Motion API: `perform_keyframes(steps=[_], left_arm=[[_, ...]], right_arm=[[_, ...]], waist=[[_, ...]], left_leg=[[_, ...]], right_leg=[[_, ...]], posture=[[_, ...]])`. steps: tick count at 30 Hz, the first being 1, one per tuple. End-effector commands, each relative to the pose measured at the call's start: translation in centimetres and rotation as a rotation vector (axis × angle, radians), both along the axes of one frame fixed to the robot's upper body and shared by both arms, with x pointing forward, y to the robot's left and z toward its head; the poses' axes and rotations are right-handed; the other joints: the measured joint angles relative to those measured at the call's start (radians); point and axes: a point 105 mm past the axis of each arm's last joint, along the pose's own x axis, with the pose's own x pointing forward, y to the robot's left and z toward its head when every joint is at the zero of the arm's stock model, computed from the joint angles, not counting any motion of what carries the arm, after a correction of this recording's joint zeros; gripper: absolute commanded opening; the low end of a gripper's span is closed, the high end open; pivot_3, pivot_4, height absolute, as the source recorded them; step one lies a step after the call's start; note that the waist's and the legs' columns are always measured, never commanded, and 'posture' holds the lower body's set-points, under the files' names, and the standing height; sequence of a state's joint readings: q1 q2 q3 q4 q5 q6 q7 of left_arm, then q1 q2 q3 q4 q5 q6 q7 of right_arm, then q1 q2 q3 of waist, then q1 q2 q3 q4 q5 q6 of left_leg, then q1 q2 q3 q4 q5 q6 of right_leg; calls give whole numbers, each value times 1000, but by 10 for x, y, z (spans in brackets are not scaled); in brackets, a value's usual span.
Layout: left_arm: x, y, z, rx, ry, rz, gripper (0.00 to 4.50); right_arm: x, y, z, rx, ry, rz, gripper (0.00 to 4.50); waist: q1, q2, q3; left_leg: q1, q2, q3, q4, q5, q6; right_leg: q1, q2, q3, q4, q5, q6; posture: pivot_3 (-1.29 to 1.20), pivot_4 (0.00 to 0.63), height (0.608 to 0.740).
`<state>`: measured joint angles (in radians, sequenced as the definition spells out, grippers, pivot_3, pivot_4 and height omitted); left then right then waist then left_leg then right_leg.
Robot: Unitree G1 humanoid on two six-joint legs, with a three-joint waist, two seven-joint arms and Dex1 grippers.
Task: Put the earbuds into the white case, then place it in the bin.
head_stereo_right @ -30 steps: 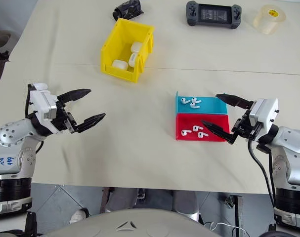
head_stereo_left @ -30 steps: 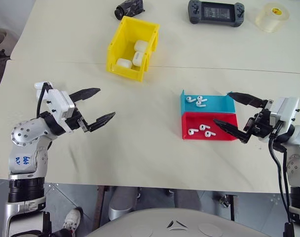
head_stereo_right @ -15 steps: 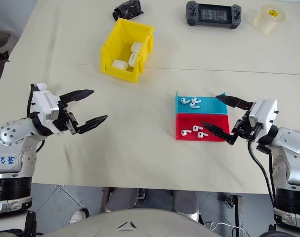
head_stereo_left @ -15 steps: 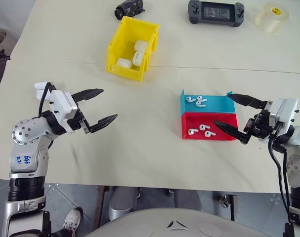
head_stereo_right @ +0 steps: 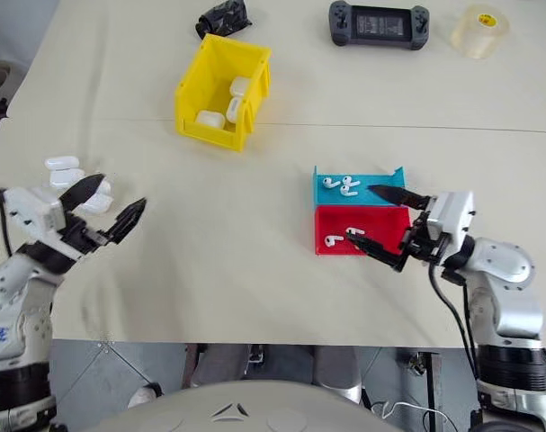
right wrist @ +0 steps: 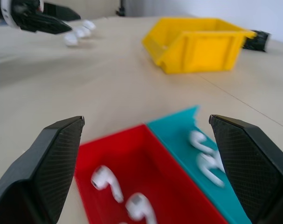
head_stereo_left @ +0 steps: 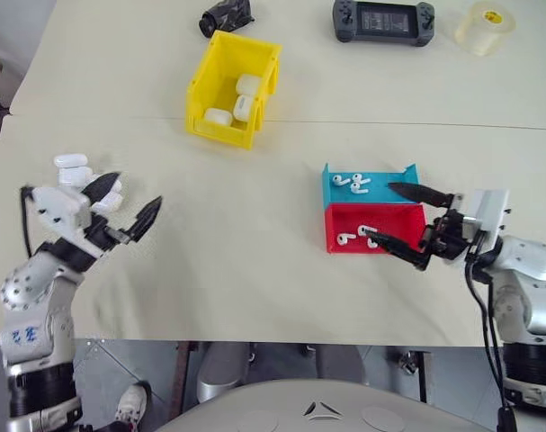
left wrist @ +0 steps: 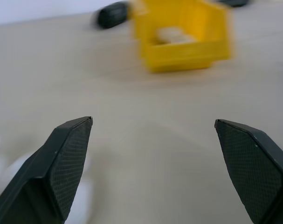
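White case [head_stereo_left: 71, 161], perhaps lengthwise across table [head_stereo_left: 255, 234], beside left pincer [head_stereo_left: 129, 205].

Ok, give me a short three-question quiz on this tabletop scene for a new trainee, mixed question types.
1. True or false: the bright yellow plastic bin already holds white cases.
2. Which shallow tray is nearer the robot: A) the red plastic tray B) the blue plastic tray?
3. Fill in: the right gripper, with black fingers spread, hangs by the trays; the left gripper is ____.

Key
1. True: three rounded glossy white cases lie inside.
2. A.
3. Open, beside more white cases near the pale table edge.
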<state>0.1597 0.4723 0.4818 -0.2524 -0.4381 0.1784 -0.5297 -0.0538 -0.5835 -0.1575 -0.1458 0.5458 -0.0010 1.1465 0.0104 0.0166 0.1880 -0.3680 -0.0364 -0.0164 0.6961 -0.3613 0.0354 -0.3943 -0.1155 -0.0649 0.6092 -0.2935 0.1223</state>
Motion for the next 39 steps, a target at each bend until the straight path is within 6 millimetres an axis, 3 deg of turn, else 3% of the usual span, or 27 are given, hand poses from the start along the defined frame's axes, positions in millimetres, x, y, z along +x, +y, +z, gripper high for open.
perform_keyframes(steps=[1, 5, 12, 21, 29, 39], left_arm=[[-21, 19, 12, 17, -33, 150, 4470], [-54, 39, -7, 4, 68, 319, 4470], [-57, 42, -6, 2, 108, 328, 4470], [-20, 44, 16, 133, 299, 199, 4470], [17, 39, 30, 209, 572, 76, 4470], [34, 37, 10, 263, 764, 74, 4470]], right_arm=[[-4, 17, 13, 7, -87, 59, 4500], [-10, 38, 23, 68, -195, 158, 4500], [-13, 43, 19, 49, -175, 208, 4500], [-19, 29, 12, 2, -112, 195, 4500], [-23, 36, 11, -35, -92, 227, 4500], [-28, 44, 18, -27, -96, 234, 4500]], waist=[[9, 0, 0], [10, -1, 0], [15, -1, -1], [11, -2, -1], [5, -1, 0], [-10, -1, 0]], left_leg=[[0, 0, 0, 0, 0, 0], [0, 0, 0, 0, -1, 0], [0, -1, -1, 0, -2, 0], [0, 0, -1, -1, -2, -1], [1, 0, -1, -4, -2, -1], [-1, -1, -1, -6, -1, -2]], right_leg=[[0, 0, 0, -2, 0, 0], [0, 0, 1, -4, 0, 0], [1, -1, 1, -5, 0, -1], [0, 0, 1, -2, -1, -3], [-3, 0, 2, 3, -2, -3], [-6, 1, 1, 4, -2, -3]], posture=[[0, 150, 740], [0, 150, 740], [0, 150, 740], [0, 150, 740], [0, 150, 740], [0, 150, 740]])
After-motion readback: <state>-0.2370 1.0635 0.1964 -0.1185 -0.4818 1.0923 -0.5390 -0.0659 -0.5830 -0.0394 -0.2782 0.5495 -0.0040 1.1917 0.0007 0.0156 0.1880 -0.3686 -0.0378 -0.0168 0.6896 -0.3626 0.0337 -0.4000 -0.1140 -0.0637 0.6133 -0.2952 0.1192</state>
